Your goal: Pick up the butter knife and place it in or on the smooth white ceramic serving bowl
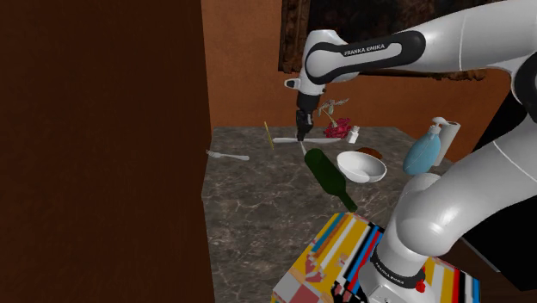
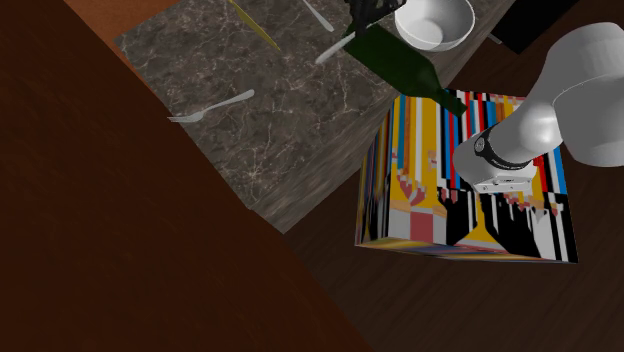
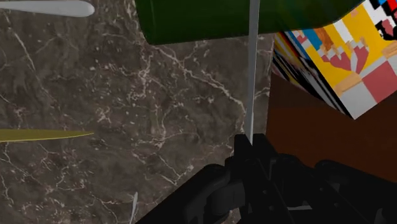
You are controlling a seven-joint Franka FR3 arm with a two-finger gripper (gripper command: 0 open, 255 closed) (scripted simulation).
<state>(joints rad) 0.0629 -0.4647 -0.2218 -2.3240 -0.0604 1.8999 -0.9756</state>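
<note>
Wrist view: butter knife (image 3: 252,76) is clamped btw the black fingers (image 3: 240,162), thin grey blade sticking straight out past the tips and crossing in front of the green bottle (image 3: 242,19) lying on the marble table (image 3: 159,95). Shoulder view: gripper (image 1: 303,130) hangs over the table just beside that bottle, white bowl (image 1: 361,166) sits upright on the bottle's other side, apart from the knife.
</note>
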